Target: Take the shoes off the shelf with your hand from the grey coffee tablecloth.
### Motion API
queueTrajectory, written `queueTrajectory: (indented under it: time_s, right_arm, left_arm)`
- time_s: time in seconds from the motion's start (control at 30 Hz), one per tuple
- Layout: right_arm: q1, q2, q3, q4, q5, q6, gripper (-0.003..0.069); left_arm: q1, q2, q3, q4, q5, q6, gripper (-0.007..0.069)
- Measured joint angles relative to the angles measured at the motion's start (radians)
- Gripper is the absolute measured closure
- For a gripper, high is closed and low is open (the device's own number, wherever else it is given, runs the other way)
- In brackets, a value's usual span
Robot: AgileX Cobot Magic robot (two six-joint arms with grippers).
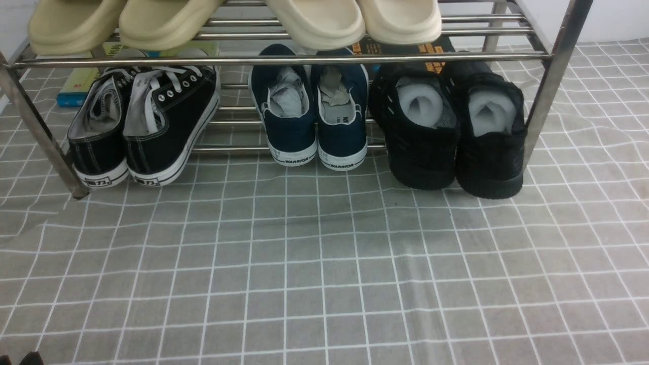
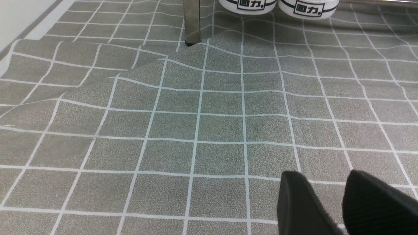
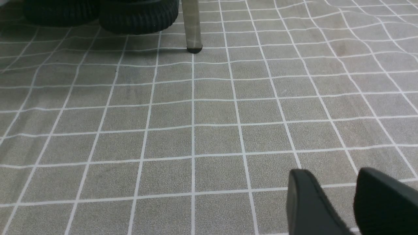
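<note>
Grey gridded tablecloth (image 1: 324, 284) filled lower frame. Black mesh shoes (image 1: 446, 147) upper right, heels poking from shelf (image 1: 284, 60) lower tier. Right gripper (image 3: 333, 178) jaws parted, empty, well short; left gripper (image 2: 325, 178) same. Step likely needed low approach under bar, firm heel-collar pinch.

Front cam sits high on the robot's side, between the arms. It faces straight at the shoe rack (image 1: 284, 60), close enough that the top tier gets cropped. Each wrist cam rides just above the checked grey tablecloth (image 2: 209, 130) and looks forward past its own fingertips. The left gripper (image 2: 325, 176) cam faces the rack's left front leg (image 2: 192, 23) and the black canvas sneakers (image 2: 248, 5). The right gripper (image 3: 333, 173) cam faces the right front leg (image 3: 192, 26) and the all-black mesh sneakers (image 3: 137, 19). The front view covers both patches too.
</note>
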Motion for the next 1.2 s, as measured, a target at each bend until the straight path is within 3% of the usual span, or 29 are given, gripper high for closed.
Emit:
queueTrajectory:
  time_s: [0.9, 0.97, 1.1, 1.2]
  right_arm:
    - [0.000, 0.000, 0.002, -0.024, -0.016, 0.010, 0.0420]
    - [0.000, 0.000, 0.002, 0.036, -0.019, 0.071, 0.0420]
    - [0.000, 0.000, 0.011, 0.428, -0.040, 0.375, 0.0420]
    - [0.000, 0.000, 0.012, 0.558, -0.049, 0.445, 0.0420]
  left_arm:
    - [0.000, 0.000, 0.000, 0.000, 0.000, 0.000, 0.0385]
    - [0.000, 0.000, 0.000, 0.001, 0.000, 0.000, 0.0385]
    - [0.000, 0.000, 0.000, 0.001, 0.000, 0.000, 0.0385]
    - [0.000, 0.000, 0.000, 0.001, 0.000, 0.000, 0.0385]
